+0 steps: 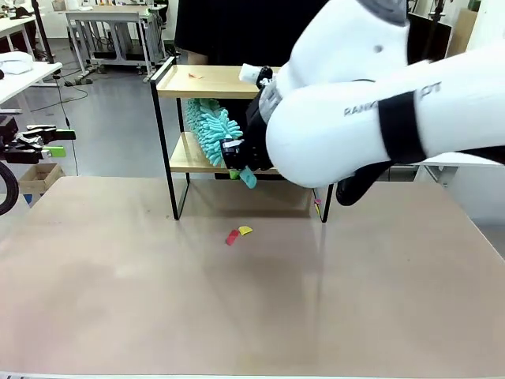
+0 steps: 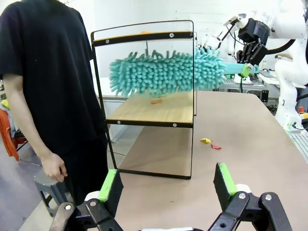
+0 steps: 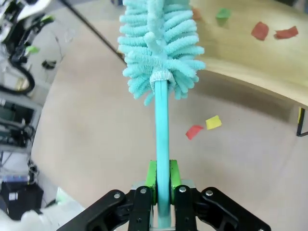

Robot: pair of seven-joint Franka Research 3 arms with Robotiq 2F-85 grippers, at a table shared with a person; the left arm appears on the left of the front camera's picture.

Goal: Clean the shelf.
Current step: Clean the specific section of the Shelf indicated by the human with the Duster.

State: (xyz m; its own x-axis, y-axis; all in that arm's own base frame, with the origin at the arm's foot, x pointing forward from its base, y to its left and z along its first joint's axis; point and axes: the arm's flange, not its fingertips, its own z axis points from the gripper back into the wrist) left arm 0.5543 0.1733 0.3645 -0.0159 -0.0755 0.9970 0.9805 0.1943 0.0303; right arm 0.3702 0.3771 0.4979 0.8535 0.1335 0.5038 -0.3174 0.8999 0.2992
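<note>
Worktop carrying shelf. Right arm reaching across shelf front, right jaws pinching handle of teal duster; duster head hanging between shelf boards. Person standing just beside shelf. Left jaws standing spread, well apart from shelf. Red scrap and yellow scrap lying on worktop near shelf front; orange scrap lying on lower shelf board.
</note>
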